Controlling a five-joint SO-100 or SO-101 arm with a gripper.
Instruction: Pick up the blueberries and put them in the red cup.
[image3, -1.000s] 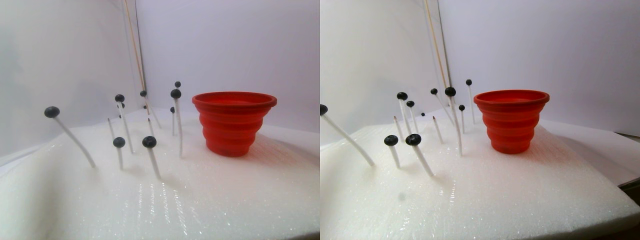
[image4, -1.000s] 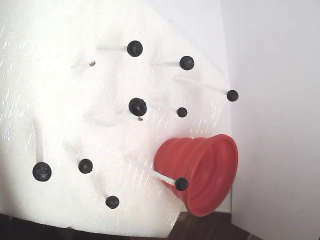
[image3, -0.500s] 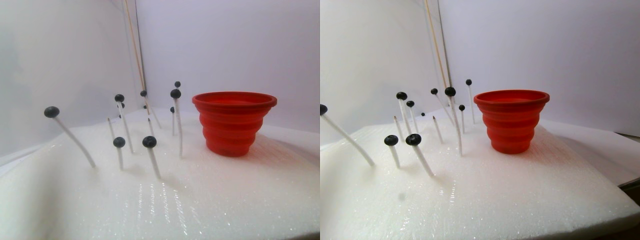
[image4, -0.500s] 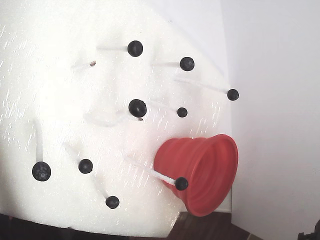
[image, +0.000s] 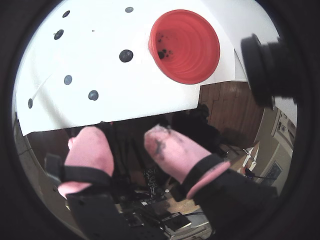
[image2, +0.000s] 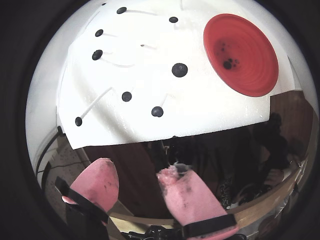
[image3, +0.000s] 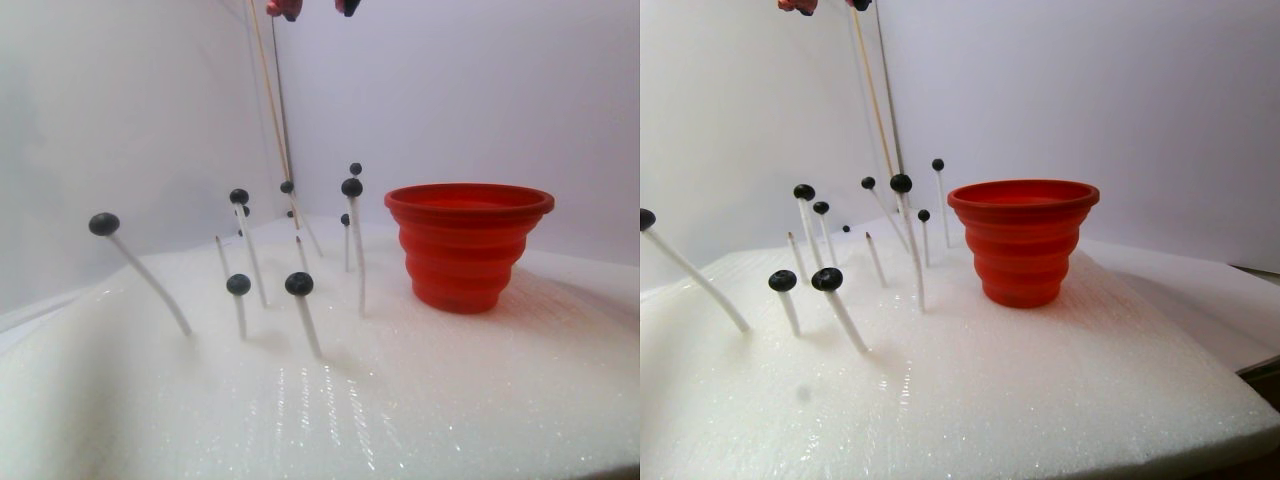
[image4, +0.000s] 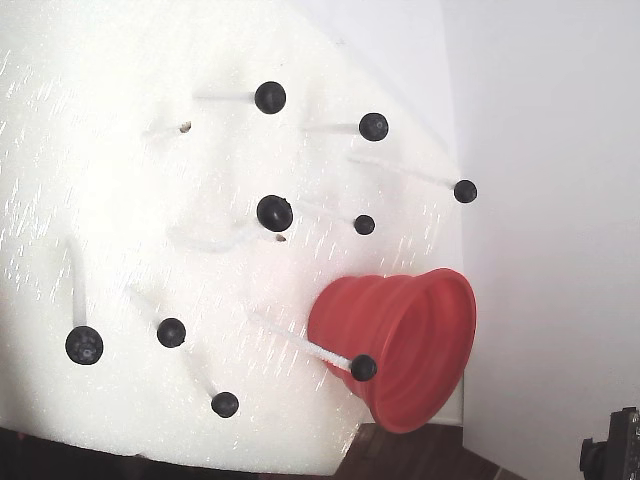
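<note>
Stereo pair view: gripper (image3: 318, 8) newly at top edge.

Stereo pair, both halves: red cup (image3: 468, 245) stood upright on white foam sheet (image3: 420, 400), right of the blueberries (image3: 298, 284). Each berry sat atop a thin white stick (image3: 150, 280) stuck in the foam, some sticks tilted, heights varied. A couple sticks bare-tipped. Pink fingertips (image3: 283, 8) of gripper (image3: 315, 6) poked in at top edge, well above berries, w/ a gap between them. Plain white walls (image3: 480, 90) behind.
</note>
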